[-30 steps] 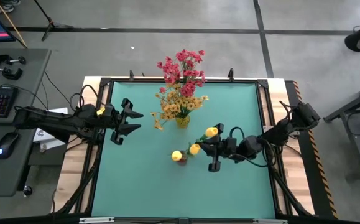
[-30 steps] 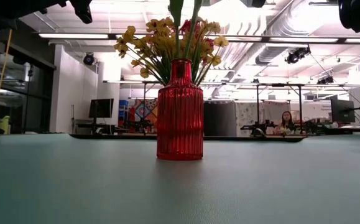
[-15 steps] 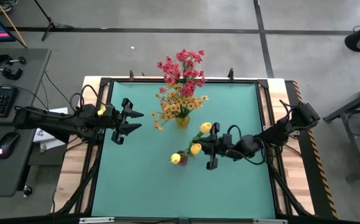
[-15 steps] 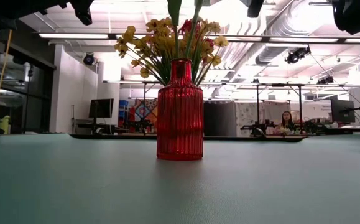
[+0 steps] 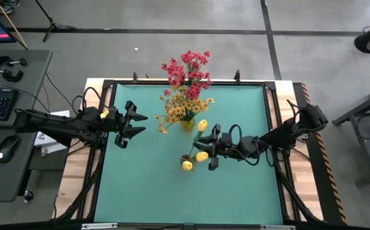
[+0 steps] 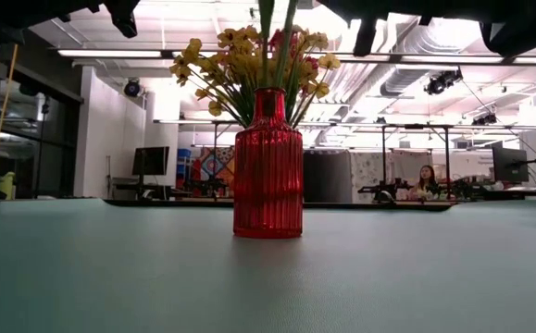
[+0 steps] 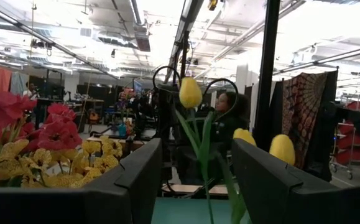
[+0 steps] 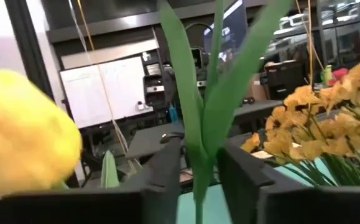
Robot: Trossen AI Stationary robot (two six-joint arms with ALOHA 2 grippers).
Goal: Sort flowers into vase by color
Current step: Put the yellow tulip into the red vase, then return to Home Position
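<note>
A red ribbed vase (image 6: 268, 166) stands mid-table, also in the high view (image 5: 186, 158), with green stems rising from its mouth. Two yellow tulips (image 5: 187, 165) lean out of it. My right gripper (image 5: 209, 148) is opening around a third yellow tulip (image 5: 202, 125), just right of this vase. A yellow vase (image 5: 186, 125) at the far middle holds orange-yellow blossoms (image 5: 178, 108) and pink-red blossoms (image 5: 188, 70). My left gripper (image 5: 133, 124) is open and empty at the table's left, well above it. My right gripper has the tulip's green stem (image 8: 198, 163) loosely between its two fingers (image 8: 167, 171), below the blossom and among its leaves. The fingers come level from the table's right and lie across the stem. The stem stands roughly upright, running down toward the red vase's mouth; its lower end is hidden.
The green mat (image 5: 146, 179) is bare at the near left and near right. The table's black frame (image 5: 108, 86) and wooden edges surround it. A desk with keyboard and mouse stands off the table's left. A person sits far behind the table (image 6: 427, 178).
My right gripper has gone toward the table's left edge with the tulip, whose blossom has come closer to the yellow vase. The two tulips in the red vase have swung a little toward the near edge.
</note>
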